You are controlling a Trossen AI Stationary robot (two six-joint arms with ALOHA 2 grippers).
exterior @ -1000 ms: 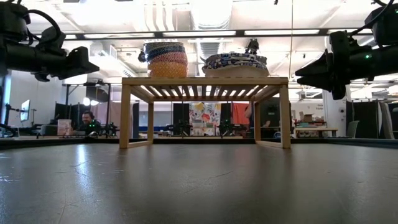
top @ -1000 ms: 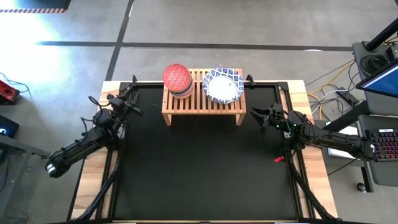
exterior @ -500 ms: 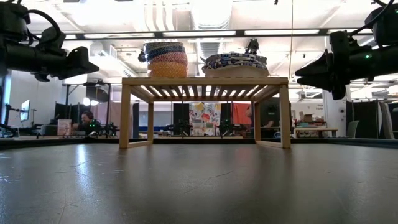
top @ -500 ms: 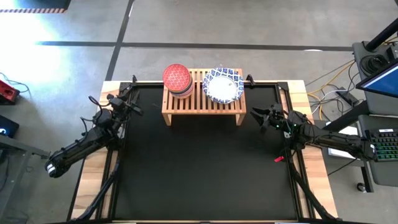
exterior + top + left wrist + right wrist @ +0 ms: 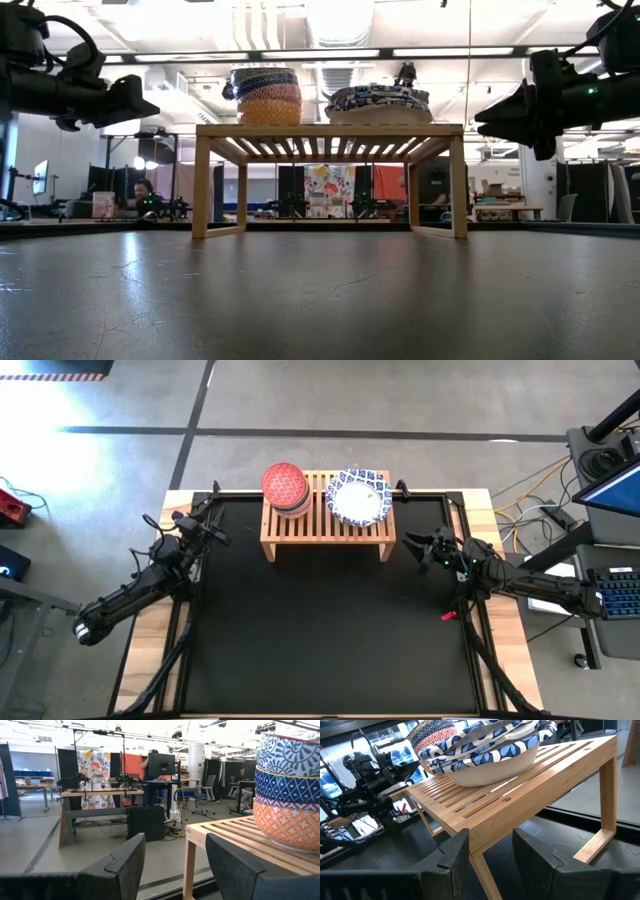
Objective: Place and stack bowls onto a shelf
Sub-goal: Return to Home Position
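The light-wood shelf (image 5: 327,520) stands on its two side legs at the table's far middle. On its slatted top sit two stacks: the smaller bowls (image 5: 284,487) on the left, red-patterned one on top, and the wide white blue-rimmed bowls (image 5: 359,498) on the right. My left gripper (image 5: 214,515) hovers open and empty left of the shelf; its wrist view shows the small stack (image 5: 289,790). My right gripper (image 5: 413,547) hovers open and empty right of the shelf; its wrist view shows the wide stack (image 5: 485,747).
The black mat (image 5: 320,630) covers the table in front of the shelf. Wooden table edges and cables run along both sides. A red-tipped item (image 5: 449,615) lies by the right arm. Beyond the table, a person (image 5: 140,192) sits in the room.
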